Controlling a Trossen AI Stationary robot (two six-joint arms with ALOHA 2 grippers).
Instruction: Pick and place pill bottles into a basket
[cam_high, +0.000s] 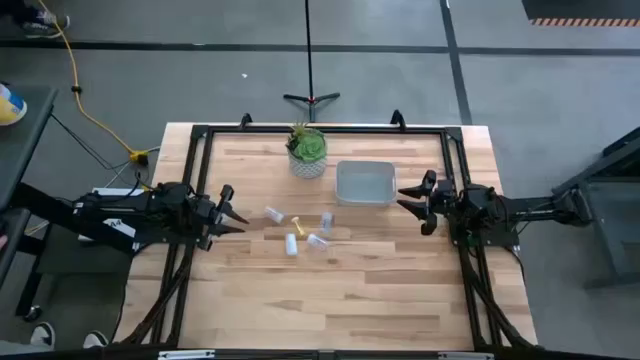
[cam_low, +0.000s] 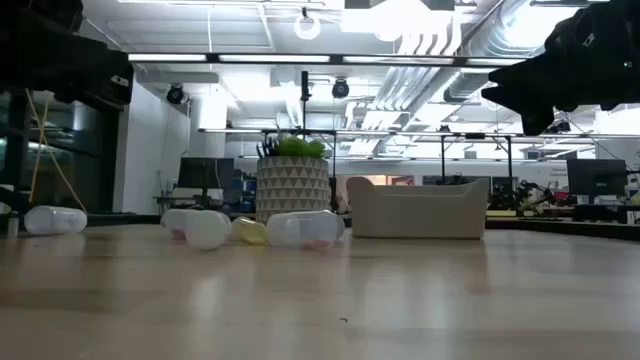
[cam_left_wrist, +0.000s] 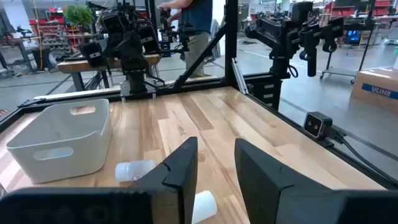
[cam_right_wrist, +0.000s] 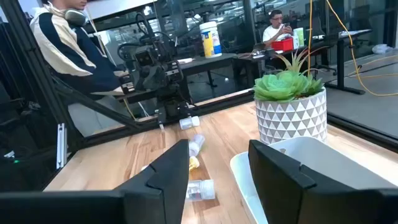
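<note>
The left gripper (cam_high: 232, 216) hangs with its fingers apart and nothing between them, at the table's (cam_high: 380, 290) left edge, and the pill bottles (cam_high: 297, 232) lie straight ahead of it toward the table's middle. The right gripper (cam_high: 412, 201), also spread and empty, sits just beside the basket's (cam_high: 365, 183) right end.

Taking the basket as the landmark: the bottles are scattered on the bare wood off its front-left corner, all lying on their sides (none in the basket yet). One clear bottle (cam_high: 273, 213) lies farthest from the basket and closest to the left gripper, its long axis slanting across that gripper's line of reach. A yellowish one (cam_high: 297, 221) is next, then a bottle (cam_high: 326, 221) just off the basket's corner, with two more (cam_high: 291, 244) (cam_high: 317, 241) in front.

The left arm looks the nearer for the outermost bottle; the right is better placed for those by the basket. A potted plant (cam_high: 307, 150) stands just left of the basket.
</note>
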